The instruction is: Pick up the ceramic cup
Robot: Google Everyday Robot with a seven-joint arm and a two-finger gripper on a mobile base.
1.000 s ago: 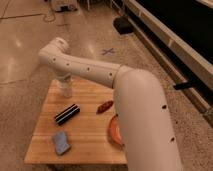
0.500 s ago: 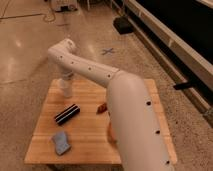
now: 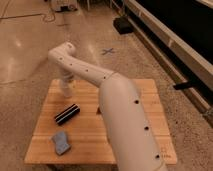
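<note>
Camera view: target hidden behind arm, contact risk at far-left of surface

Camera view shows the white robot arm [image 3: 120,110] sweeping from lower right across the wooden surface [image 3: 150,95] to its far-left part. The pincer [image 3: 65,89] points downward there, well above the boards; whether it is parted or holds anything cannot be told.

Location of the ceramic cup: not visible. No small white cup can be made out on the exposed boards. It may sit beneath the pincer or behind the arm, which covers the middle and right of the surface; which of these cannot be settled.

Other items noted: a dark ribbed rectangular object [image 3: 67,114] lies left of centre, and a blue-grey sponge-like pad [image 3: 60,142] rests near the front-left corner. Both are apart from the pincer.

Hazards, as judged:
- With the cup unseen, a descent could land on its rim and tip or push it instead of enclosing it.
- The pincer works close to the left edge; a nudged cup could slide off.
- The arm's bulk passes high over the surface, but a lower sweep could knock whatever it hides.
</note>
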